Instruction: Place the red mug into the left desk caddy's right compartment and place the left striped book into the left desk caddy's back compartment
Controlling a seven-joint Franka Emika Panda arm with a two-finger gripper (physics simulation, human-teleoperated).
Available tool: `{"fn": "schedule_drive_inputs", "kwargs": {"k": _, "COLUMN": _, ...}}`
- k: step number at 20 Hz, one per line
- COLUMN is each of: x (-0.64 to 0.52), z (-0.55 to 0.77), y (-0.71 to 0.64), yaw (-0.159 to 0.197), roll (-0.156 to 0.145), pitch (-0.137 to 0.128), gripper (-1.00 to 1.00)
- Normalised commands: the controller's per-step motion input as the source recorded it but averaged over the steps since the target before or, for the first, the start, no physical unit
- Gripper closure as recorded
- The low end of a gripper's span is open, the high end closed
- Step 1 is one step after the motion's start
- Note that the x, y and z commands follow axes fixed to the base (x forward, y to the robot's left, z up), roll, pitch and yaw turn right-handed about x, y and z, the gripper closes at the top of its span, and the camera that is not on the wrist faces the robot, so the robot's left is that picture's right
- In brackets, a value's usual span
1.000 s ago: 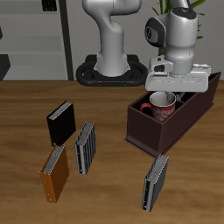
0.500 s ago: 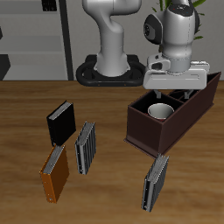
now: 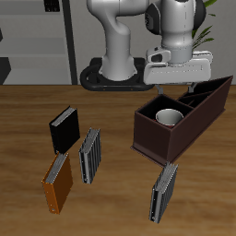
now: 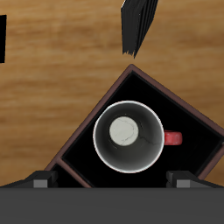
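Exterior view: a wooden tabletop (image 3: 111, 198) fills the foreground, with grey shelving (image 3: 37, 37) and a green plant (image 3: 205, 32) behind the white robot arm (image 3: 115, 37). The gripper (image 3: 180, 90) hangs above the desk caddy (image 3: 152, 138), a dark maroon box set at an angle. The red mug (image 3: 168, 117) stands upright inside the caddy's left compartment (image 3: 157, 123), only its white rim and inside showing from here. The jaws are empty, clear above the mug; they stand apart. The right striped book (image 3: 164, 192) stands on the tabletop just in front of the caddy, nearer the front edge. Well apart from it stand a second striped book (image 3: 89, 154), a black book (image 3: 63, 129) and an orange book (image 3: 57, 181), clustered together.

Wrist view: looking straight down, the mug (image 4: 130, 137) sits in the square compartment (image 4: 188, 122), its dark floor visible all around it. Its red handle (image 4: 172, 138), hidden in the other view, points toward a side wall. The caddy's maroon rim (image 4: 87, 122) frames the compartment against the wood grain. The striped book (image 4: 137, 24) stands just beyond the caddy's corner. The gripper's dark body (image 4: 112, 204) fills one edge; the fingertips show at the corners.
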Motion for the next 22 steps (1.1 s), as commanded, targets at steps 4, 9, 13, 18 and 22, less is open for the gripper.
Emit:
{"fn": "schedule_drive_inputs", "kwargs": {"k": 4, "x": -0.09, "z": 0.16, "y": -0.42, "yaw": 0.022, "roll": 0.0, "pitch": -0.013, "gripper": -1.0}}
{"fn": "schedule_drive_inputs", "kwargs": {"k": 9, "x": -0.07, "z": 0.12, "y": -0.43, "yaw": 0.029, "roll": 0.009, "pitch": -0.017, "gripper": -1.0}}
{"fn": "schedule_drive_inputs", "kwargs": {"k": 13, "x": -0.09, "z": 0.05, "y": -0.51, "yaw": -0.012, "roll": -0.008, "pitch": -0.007, "gripper": -1.0}}
{"fn": "schedule_drive_inputs", "kwargs": {"k": 18, "x": -0.15, "z": 0.05, "y": -0.41, "yaw": -0.032, "roll": 0.031, "pitch": -0.018, "gripper": -1.0}}
{"fn": "schedule_drive_inputs", "kwargs": {"k": 22, "x": -0.05, "z": 0.08, "y": -0.44, "yaw": -0.02, "roll": 0.006, "pitch": -0.03, "gripper": -1.0}}
